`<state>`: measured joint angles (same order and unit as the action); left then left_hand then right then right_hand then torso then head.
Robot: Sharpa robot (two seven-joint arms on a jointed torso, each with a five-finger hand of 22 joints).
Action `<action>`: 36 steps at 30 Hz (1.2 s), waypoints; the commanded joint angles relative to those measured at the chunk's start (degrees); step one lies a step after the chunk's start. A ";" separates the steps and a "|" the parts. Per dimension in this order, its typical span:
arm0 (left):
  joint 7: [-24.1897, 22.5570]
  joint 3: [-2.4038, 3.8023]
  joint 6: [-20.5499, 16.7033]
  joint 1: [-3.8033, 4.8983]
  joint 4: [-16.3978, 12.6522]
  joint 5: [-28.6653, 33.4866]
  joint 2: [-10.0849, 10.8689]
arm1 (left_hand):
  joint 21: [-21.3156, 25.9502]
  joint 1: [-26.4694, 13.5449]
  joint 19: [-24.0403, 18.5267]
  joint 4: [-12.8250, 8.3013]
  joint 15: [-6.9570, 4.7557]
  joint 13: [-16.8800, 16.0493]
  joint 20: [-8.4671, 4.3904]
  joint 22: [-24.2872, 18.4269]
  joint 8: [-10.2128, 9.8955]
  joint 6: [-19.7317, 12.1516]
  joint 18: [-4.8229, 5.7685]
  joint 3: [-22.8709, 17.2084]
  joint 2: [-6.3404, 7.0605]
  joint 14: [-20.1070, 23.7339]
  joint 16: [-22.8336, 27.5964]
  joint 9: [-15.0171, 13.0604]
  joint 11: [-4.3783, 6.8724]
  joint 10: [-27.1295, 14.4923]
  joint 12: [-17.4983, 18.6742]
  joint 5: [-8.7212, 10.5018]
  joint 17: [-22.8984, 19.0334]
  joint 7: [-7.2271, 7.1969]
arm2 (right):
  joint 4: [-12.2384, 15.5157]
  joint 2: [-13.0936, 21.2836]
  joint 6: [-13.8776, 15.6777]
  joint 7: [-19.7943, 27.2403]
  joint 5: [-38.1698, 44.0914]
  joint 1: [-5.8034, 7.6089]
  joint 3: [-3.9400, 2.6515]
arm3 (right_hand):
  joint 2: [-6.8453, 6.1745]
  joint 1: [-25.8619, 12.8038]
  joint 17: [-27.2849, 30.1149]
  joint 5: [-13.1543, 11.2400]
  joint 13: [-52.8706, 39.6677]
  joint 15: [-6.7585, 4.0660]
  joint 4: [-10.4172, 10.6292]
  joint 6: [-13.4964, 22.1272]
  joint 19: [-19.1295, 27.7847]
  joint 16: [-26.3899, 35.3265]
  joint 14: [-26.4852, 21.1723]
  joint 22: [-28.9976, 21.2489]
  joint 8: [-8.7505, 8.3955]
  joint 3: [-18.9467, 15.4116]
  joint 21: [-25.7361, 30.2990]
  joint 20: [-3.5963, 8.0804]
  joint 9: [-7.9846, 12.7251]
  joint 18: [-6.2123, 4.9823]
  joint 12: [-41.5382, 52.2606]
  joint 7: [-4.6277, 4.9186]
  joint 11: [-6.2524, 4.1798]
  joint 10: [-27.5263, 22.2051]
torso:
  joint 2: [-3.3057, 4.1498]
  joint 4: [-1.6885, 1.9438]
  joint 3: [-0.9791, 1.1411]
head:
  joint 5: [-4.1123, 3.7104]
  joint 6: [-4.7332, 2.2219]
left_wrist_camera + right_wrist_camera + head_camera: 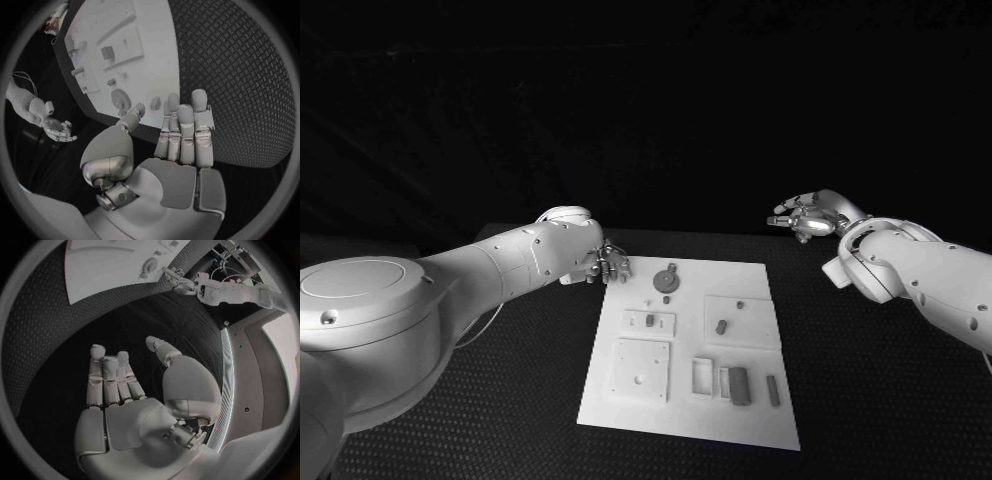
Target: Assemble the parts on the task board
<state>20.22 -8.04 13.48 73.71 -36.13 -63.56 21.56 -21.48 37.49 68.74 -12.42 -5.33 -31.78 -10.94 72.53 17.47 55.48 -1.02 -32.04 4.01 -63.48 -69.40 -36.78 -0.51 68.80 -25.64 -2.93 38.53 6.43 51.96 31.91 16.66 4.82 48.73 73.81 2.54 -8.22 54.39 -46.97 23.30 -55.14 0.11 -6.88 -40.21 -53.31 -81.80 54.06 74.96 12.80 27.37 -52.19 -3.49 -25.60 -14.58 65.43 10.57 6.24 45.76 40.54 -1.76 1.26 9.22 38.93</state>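
Since nothing is being carried yet, the scene is being read as a reach just under way.

Left robot hand: the left robot hand [606, 265] is being held at the far left corner of the task board [747, 412], just beside the round disc part [666, 279]. Its fingers [185, 131] are being kept straight and side by side, apart from the thumb, with nothing held between them. A pick of the small piece between thumb and fingers is probably being prepared, judging by its nearness.

Right robot hand: the right robot hand [802, 219] is being held angled downward, off the board beyond its far right corner, over the worktop [877, 400]. Its fingers [107, 375] are being kept spread and bare, seemingly parked clear so the board stays free for the other arm.

Task board: it is lying flat in the middle of the worktop, reachable from both sides.

Parts: the disc is lying near the far edge; a small peg [721, 326] is standing in a raised block further right; the upright pieces [738, 385] are sitting near the near edge. All are being left spread apart, presumably so each can be grasped singly.

Progress: assembly is judged barely begun.
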 commanded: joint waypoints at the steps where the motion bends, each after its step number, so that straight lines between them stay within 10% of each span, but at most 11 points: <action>1: -0.62 0.00 0.61 -0.01 0.05 -0.25 -0.28 | -0.15 -0.30 0.34 0.41 -0.30 0.13 -0.14 0.08 -0.36 0.20 -1.12 0.00 -0.33 -0.02 -0.36 0.07 -0.03 0.59 0.39 0.07 0.07 0.19 | 0.08 -0.13 -0.37 0.52 -0.03 -0.01 -0.03 | 0.13 -0.37 0.07 0.13 0.10 0.03 0.01 0.07 0.26 0.20 -0.49 -0.05 0.39 0.35 0.19 -0.08 0.09 -0.42 -0.23 2.09 0.04 -0.47 | -0.01 0.00 0.01 | -0.03 0.15; 36: -1.18 -0.02 0.11 -0.79 1.20 1.60 -1.04 | 0.34 4.65 0.51 -2.20 0.19 1.75 0.28 1.12 -1.45 0.15 -1.33 -0.75 -6.07 -0.09 -0.60 0.31 -0.53 0.57 2.77 0.10 -0.12 0.62 | 0.17 -0.54 -0.42 0.47 -0.03 0.00 -0.03 | 0.19 -0.39 0.11 0.12 0.32 0.04 0.01 0.11 0.17 0.21 -0.41 -0.06 0.43 0.31 0.27 -0.12 0.14 -0.42 -0.23 2.10 0.05 -0.37 | -0.03 0.03 -0.01 | -0.57 0.79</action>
<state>19.75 -8.05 13.24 72.99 -34.86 -62.65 20.71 -21.48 41.89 69.01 -14.44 -5.12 -30.08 -10.63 73.60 16.14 55.28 -1.02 -32.79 -2.14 -63.65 -69.62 -36.43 -1.11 69.00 -23.19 -2.93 38.49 7.01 52.07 31.43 16.65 4.80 48.70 73.81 2.54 -8.22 54.39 -46.92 23.30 -54.90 0.11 -6.88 -40.16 -53.32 -81.75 54.06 74.96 13.00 27.37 -52.20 -3.50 -25.51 -14.09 65.43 10.43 6.24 45.76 40.51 -1.72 1.23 8.70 39.68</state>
